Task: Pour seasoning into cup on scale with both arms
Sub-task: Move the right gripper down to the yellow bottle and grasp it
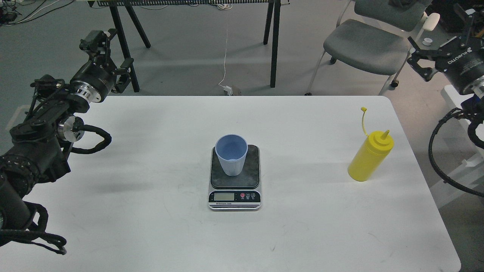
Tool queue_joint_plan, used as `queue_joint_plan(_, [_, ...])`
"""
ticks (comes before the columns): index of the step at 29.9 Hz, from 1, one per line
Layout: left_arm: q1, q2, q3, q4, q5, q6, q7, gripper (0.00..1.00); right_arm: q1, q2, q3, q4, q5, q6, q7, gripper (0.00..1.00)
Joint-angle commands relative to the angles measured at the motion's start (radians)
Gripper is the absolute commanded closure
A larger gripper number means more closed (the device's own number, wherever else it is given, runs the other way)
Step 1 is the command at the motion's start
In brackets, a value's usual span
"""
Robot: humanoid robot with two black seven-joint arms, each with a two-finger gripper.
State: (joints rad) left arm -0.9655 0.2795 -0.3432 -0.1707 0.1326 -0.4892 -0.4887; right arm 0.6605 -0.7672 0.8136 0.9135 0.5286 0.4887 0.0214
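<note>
The light blue cup (231, 155) stands upright on the dark plate of the scale (235, 189) at the table's middle. The yellow seasoning bottle (370, 155) stands upright near the table's right edge, its cap off and hanging up on its strap. My left gripper (107, 49) is raised beyond the table's far left corner, fingers spread, holding nothing. My right gripper (427, 60) is raised off the table's right side, above and behind the bottle, fingers spread, holding nothing. Both are far from the cup and bottle.
The white table (151, 226) has its right edge close to the bottle. A grey chair (368, 45) stands behind the table at the right. Black trestle legs (274, 41) stand behind the middle. A white cable (225, 56) hangs to the floor.
</note>
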Motion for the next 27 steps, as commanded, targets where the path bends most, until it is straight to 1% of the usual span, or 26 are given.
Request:
queue_joint_plan(1, [0.007,-0.002,0.000,0.000,-0.002,0.000,0.000,0.10,-0.145,-0.122,0.001,0.112,0.215,0.000,-0.012,0.01])
queue_joint_plan(4, [0.007,-0.002,0.000,0.000,-0.002,0.000,0.000,0.10,-0.312,-0.208,0.009,0.247,0.384,0.000,-0.006,0.01])
queue_joint_plan(6, [0.007,-0.006,0.000,0.000,-0.001,0.003,0.000,0.10,-0.427,-0.250,0.024,0.307,0.448,0.000,0.003,0.01])
queue_joint_plan(10, [0.010,-0.020,0.001,0.000,-0.001,0.023,0.000,0.09,-0.593,-0.253,0.036,0.329,0.467,0.000,0.017,0.01])
queue_joint_plan(13, [0.024,-0.022,0.001,0.000,-0.001,0.023,0.000,0.08,-0.674,-0.216,0.035,0.341,0.459,0.000,0.002,0.01])
queue_joint_plan(16, [0.034,-0.022,0.003,0.000,-0.001,0.023,0.000,0.08,-0.711,-0.187,0.035,0.378,0.453,0.000,-0.015,0.01])
queue_joint_plan(20, [0.044,-0.022,0.004,0.000,-0.001,0.024,0.000,0.08,-0.713,-0.140,0.036,0.404,0.401,0.000,-0.017,0.01])
queue_joint_plan(27, [0.048,-0.020,0.009,0.000,0.001,0.026,0.000,0.08,-0.710,-0.026,0.045,0.398,0.321,0.000,-0.015,0.01])
